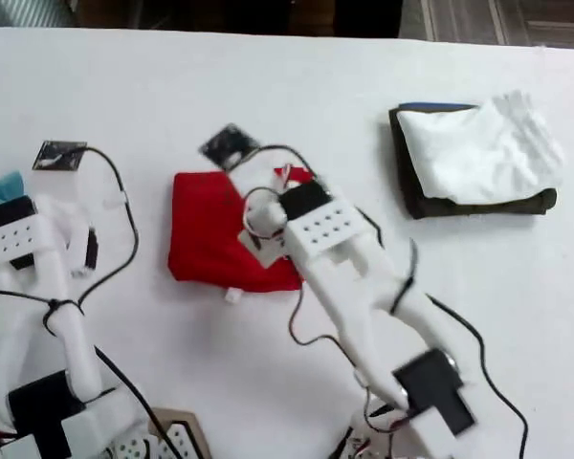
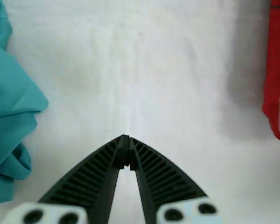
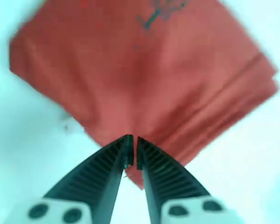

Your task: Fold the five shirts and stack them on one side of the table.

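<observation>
Both pairs together: left jaws above table (image 2: pixel 154 70), right jaws at edge of red shirt (image 3: pixel 144 74), its green print (image 3: pixel 159 11) illegible.

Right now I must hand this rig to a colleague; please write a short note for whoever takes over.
Left gripper: shut, over bare table between teal shirt and red shirt.
Right gripper: shut, tips at the red shirt's edge; whether it pinches cloth is unclear.
Done: white shirt lies on dark shirt, stacked at the table's right side.
Left to do: red shirt, folded mid-table, is not stacked; teal shirt is crumpled at the left edge.
</observation>
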